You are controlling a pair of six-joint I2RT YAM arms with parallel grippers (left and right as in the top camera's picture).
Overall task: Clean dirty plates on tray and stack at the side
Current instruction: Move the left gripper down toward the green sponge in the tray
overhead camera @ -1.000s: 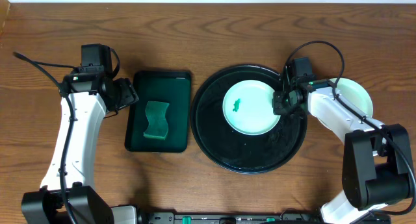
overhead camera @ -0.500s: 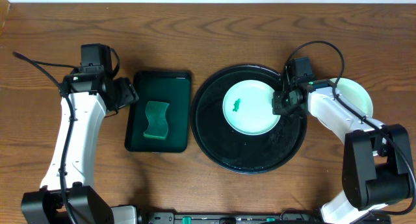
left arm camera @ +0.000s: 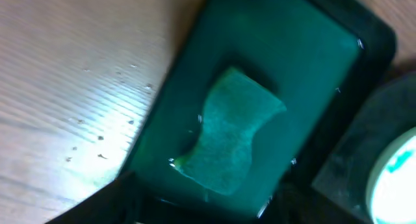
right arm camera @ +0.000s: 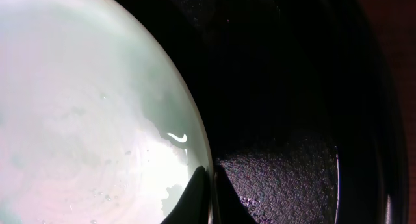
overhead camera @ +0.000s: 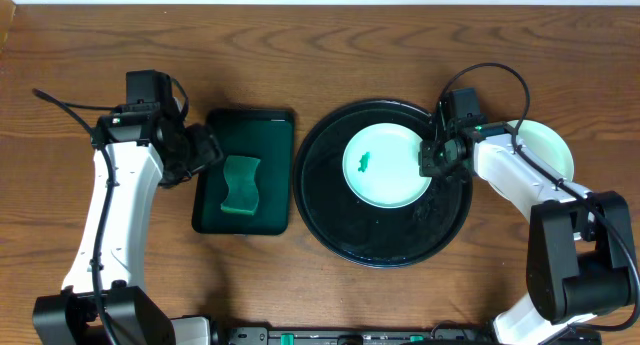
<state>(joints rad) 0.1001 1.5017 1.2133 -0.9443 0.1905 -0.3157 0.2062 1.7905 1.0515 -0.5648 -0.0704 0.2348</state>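
**Right pincer nips the rim of the smeared plate on the black tray**

The smeared plate (overhead camera: 385, 170) lies flat in the round black tray (overhead camera: 340, 220), toward its upper half, with a small green smear (overhead camera: 363, 163) left of its middle. The right pincer (overhead camera: 432, 160) is at the plate's right edge. In the right wrist view its two dark fingertips (right arm camera: 195, 195) are pressed together on the rim, one on each side.

Another white plate (overhead camera: 548, 145) sits on the bench (overhead camera: 300, 45) just right of the tray, partly under the right arm.

Left of the black tray is a rectangular dark green tray (overhead camera: 270, 135) with a green sponge (overhead camera: 240, 183) in it. The left pincer (overhead camera: 207, 148) hangs over this tray's left edge, holding nothing. It is spread; whether it is closing I cannot tell.
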